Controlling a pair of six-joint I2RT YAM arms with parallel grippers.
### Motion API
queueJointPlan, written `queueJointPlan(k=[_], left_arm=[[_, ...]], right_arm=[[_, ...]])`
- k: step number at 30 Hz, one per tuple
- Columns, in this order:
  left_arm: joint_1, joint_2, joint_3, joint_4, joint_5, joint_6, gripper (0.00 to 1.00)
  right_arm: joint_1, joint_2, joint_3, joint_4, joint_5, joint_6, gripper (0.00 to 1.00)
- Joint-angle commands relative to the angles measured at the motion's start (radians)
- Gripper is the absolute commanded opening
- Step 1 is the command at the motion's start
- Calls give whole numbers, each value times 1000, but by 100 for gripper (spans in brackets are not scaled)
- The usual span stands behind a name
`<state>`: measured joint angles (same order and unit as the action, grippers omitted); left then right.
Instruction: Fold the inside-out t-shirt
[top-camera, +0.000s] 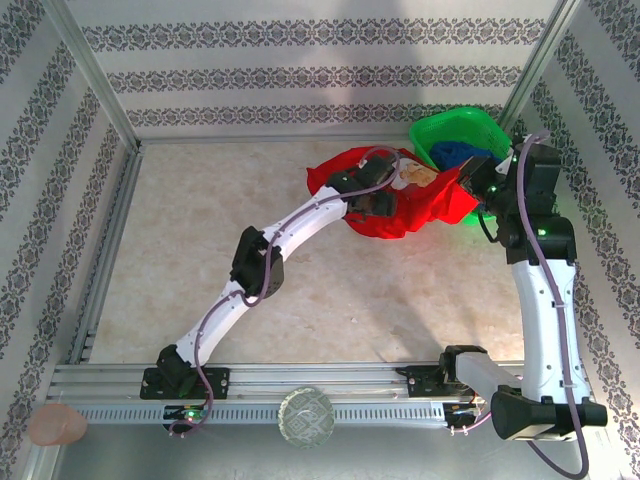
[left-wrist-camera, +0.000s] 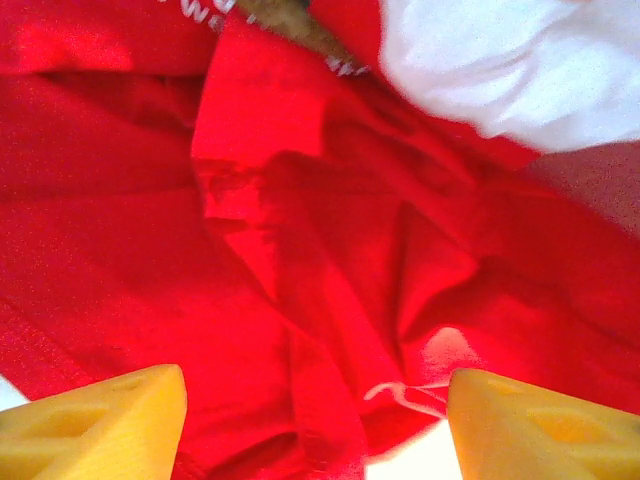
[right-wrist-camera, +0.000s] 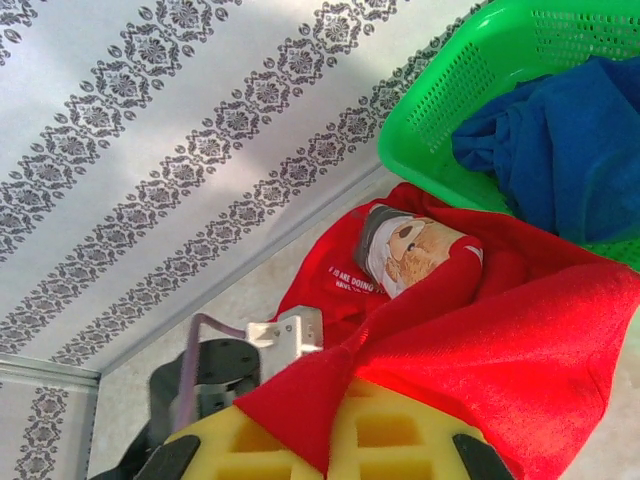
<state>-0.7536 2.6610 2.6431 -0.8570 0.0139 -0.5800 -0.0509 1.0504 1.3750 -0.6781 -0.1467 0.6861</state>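
- While the inside-out t-shirt (top-camera: 432, 210) lies crumpled at the far right of the tabletop (top-camera: 230, 190), against the green basket (top-camera: 428, 135), the overhead view shows both arms reaching it.
- The left wrist view shows the left tool (left-wrist-camera: 315, 400) spread, its yellow pads wide apart over red folds.
- The right wrist view shows the right tool (right-wrist-camera: 320, 440) pressed together, pinching a shirt edge draped across it. It also shows a blue garment (right-wrist-camera: 560, 140) in the basket.

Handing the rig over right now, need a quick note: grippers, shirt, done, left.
Left gripper: open, just above the red t-shirt, holding nothing.
Right gripper: shut on a bunch of the t-shirt's cloth.
T-shirt: crumpled at the table's far right, by the green basket holding the blue garment.
Done: no fold yet.
Left: spread flat, then fold.
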Motion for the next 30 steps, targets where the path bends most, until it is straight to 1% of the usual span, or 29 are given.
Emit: queueJointPlan(k=[1, 8, 11, 19, 25, 28, 29, 30], left_arm=[[-9, 29, 30, -155, -83, 11, 70], [-9, 53, 24, -83, -81, 17, 71], [-10, 57, 22, -66, -61, 14, 72], [-26, 70, 23, 35, -27, -19, 74], [-32, 93, 23, 81, -20, -52, 73], [-32, 106, 23, 96, -19, -66, 67], [-32, 108, 24, 101, -17, -70, 61], [-32, 112, 23, 108, -14, -72, 51]], right_arm=[[-14, -22, -20, -1, 11, 16, 0], [-13, -18, -40, 0, -18, 35, 0], [-14, -23, -39, -11, -23, 32, 0], [-14, -24, -37, -37, -32, 21, 0], [-13, -20, -24, -61, -43, 14, 0], [-14, -18, -15, -73, -45, 7, 0], [-14, -17, -12, -76, -45, 4, 0], [-14, -16, -7, -80, -45, 2, 0]])
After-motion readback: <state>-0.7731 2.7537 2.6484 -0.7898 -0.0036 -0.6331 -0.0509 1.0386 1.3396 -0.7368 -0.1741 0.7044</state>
